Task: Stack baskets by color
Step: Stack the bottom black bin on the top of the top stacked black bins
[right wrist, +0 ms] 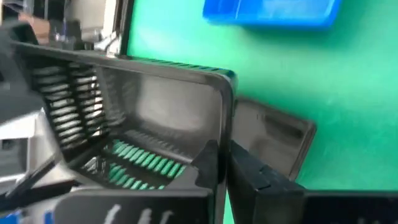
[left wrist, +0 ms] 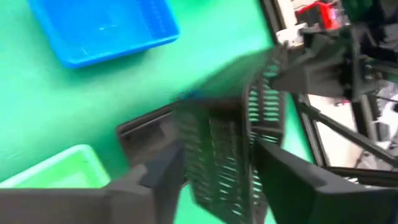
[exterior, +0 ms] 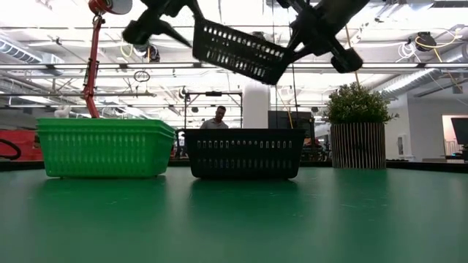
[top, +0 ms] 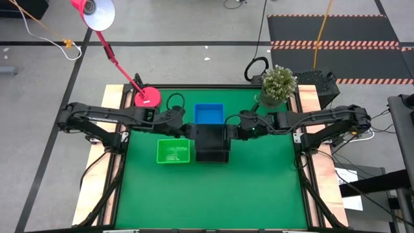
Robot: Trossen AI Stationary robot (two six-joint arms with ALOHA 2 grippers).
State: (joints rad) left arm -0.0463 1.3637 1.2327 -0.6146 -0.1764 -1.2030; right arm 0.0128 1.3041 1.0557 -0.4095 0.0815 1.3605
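Note:
A black mesh basket (exterior: 238, 50) hangs tilted in the air between my two grippers, its left end higher. It hangs above another black basket (exterior: 243, 153) that stands on the green table. My right gripper (right wrist: 225, 171) is shut on the raised basket's right end. My left gripper (left wrist: 217, 186) is open, one finger on each side of the raised basket's left end wall (left wrist: 224, 143). A green basket (top: 173, 151) stands left of the black one, and a blue basket (top: 209, 113) stands behind them. My right gripper pinches the raised basket's right end wall at its rim (right wrist: 219, 134), one finger inside the basket and one outside. The fingers come slanting down from the table's right side. The basket is lifted clear and tilted. My left gripper: I cannot tell whether its fingers touch the wall between them.
A pink lamp base (top: 147, 97) stands at the table's far left, and a potted plant (top: 278, 84) at its far right. Bare green table (top: 213, 194) lies toward the near edge. A person (exterior: 219, 117) shows in the room beyond.

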